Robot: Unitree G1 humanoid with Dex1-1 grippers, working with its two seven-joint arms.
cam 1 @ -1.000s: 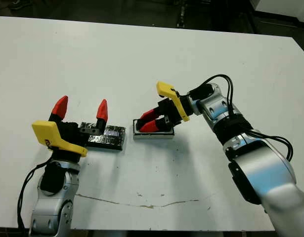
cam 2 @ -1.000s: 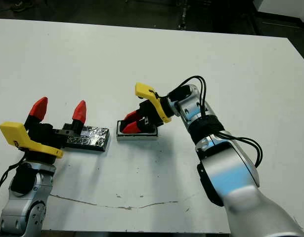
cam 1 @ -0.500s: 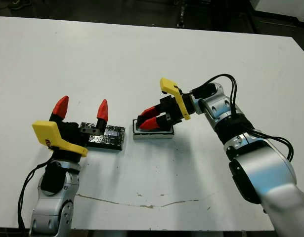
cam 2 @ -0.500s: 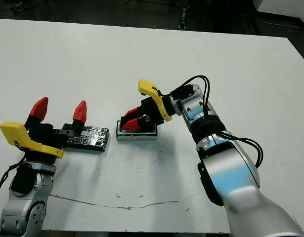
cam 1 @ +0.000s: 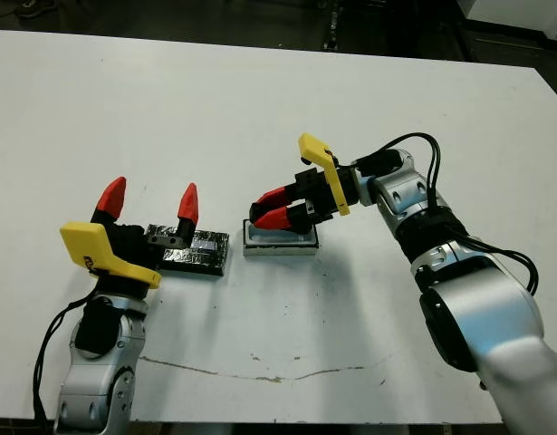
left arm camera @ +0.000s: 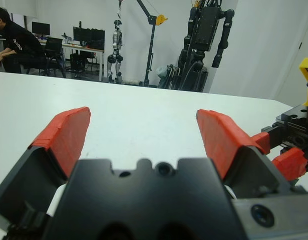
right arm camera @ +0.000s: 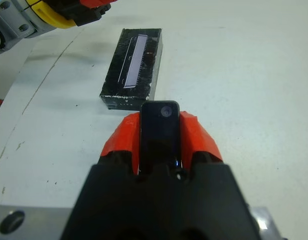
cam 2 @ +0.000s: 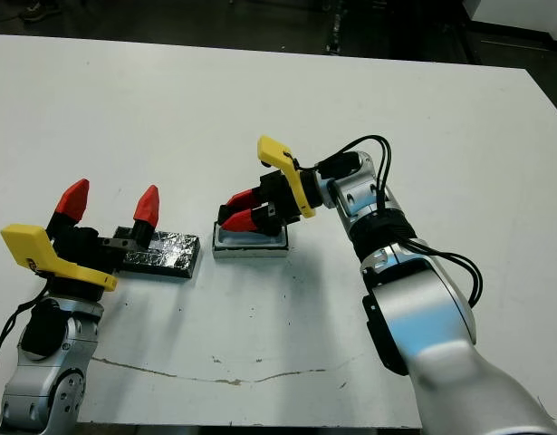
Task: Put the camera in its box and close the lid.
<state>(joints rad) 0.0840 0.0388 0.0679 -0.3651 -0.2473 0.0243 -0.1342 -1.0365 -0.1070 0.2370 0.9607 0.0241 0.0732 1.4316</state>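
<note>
- The camera [right arm camera: 160,134] is clamped between the two red fingers of the right gripper [cam 1: 273,207]; in the right wrist view the slim black bar is seen standing between the pads, with its small round lens at the far end.
- The right gripper is held just above the box [cam 1: 280,239], which lies on the white table [cam 1: 260,109] near the middle, its white walls showing beneath the fingertips.
- The camera is judged to be not yet in the box: the fingers are seen clear of the rim, tilted down towards 8 o'clock.
- The lid [cam 1: 195,250] lies flat on the table at 9 o'clock from the box, near it but apart; its pale strip faces up in the right wrist view.
- The left gripper [cam 1: 148,207] is held over the near end of the lid with its jaws spread wide and nothing between them.
- The step in hand is judged to be the placing of the camera, so the task is at an early stage, with the lid untouched.
- For the next move, the camera must be lined up with the long axis of the box and lowered inside the walls before the right jaws are released.
- A skewed entry could leave the bar resting across a wall, which would later stop the lid from seating.
- After release, the lid would need to be picked up by the left gripper and carried towards 3 o'clock onto the box.
</note>
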